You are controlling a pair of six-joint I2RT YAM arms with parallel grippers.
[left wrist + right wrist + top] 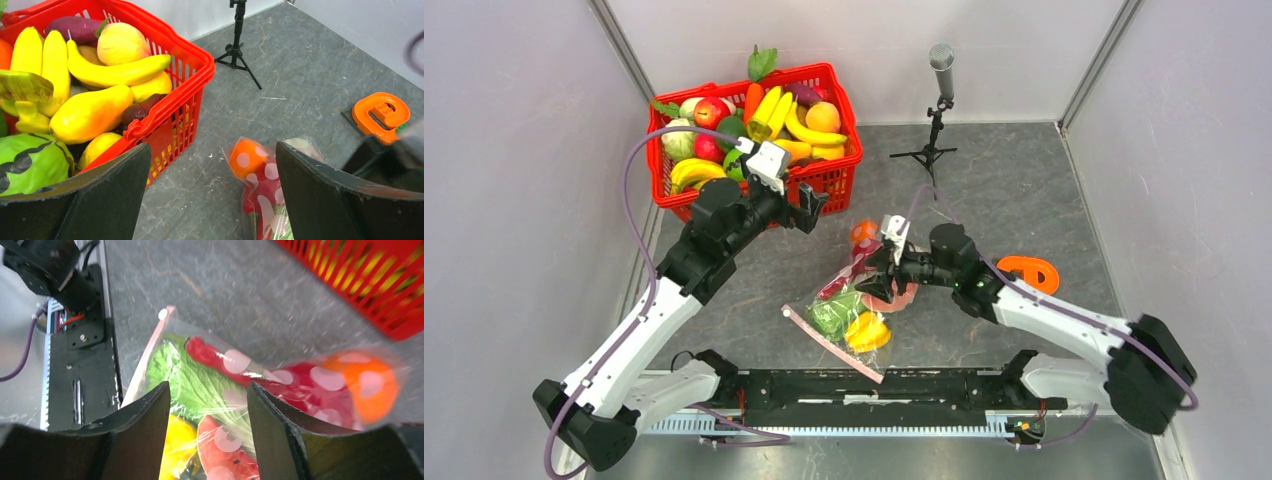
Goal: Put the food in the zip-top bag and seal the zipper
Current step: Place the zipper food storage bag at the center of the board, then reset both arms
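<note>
As the cabbage [185,385], watermelon slice [220,452], orange [360,385] and yellow bell pepper [175,440] lie inside the zip-top bag [809,305] at mid-table, sealing seems the step in hand. The right gripper [209,390] hangs open low over the bag, and the left gripper [212,150] is open beside the red basket [834,180]. Best to pinch the zipper [832,345] at one end, then press along its full width.
</note>
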